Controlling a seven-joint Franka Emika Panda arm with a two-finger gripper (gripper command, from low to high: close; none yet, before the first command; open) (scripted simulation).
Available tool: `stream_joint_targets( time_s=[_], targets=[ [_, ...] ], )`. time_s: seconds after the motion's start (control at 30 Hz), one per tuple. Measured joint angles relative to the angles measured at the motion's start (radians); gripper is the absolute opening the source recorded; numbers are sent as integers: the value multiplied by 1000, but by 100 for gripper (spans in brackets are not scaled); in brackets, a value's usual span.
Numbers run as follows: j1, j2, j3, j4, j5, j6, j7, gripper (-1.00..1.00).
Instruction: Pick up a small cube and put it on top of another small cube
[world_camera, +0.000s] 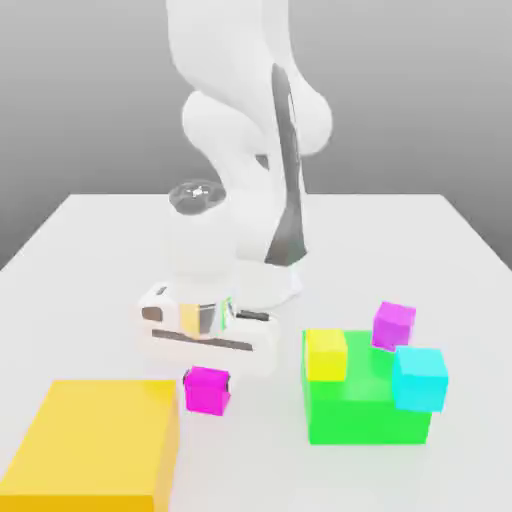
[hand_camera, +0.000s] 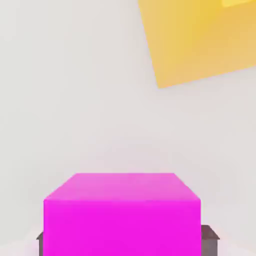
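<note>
Pale tabletop (world_camera: 330, 260) under a grey backdrop; on it you have your gripper (world_camera: 208, 382) clamped on the magenta cube (world_camera: 207, 391), one finger against each of two opposite sides in both views. You have that cube between the big orange-yellow block (world_camera: 100, 435) at the exterior view's left and the green block (world_camera: 365, 400) at its right, apart from both. Around the green block's top you can note three small cubes: yellow (world_camera: 326, 355), purple (world_camera: 394, 327) toward the back, and cyan (world_camera: 419, 379) toward the front right corner as pictured.
</note>
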Motion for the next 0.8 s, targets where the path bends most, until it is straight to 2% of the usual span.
stream_joint_targets(
  time_s=[0.1,0.37,0.73,0.8],
  targets=[
    [2,-15,-3,-2,-7,-12,6,-100],
    [22,-287,-17,-42,-29,-245,38,-100],
    [219,-632,221,81,122,-708,464,-100],
    [238,-638,252,87,141,-720,510,-100]
  ],
)
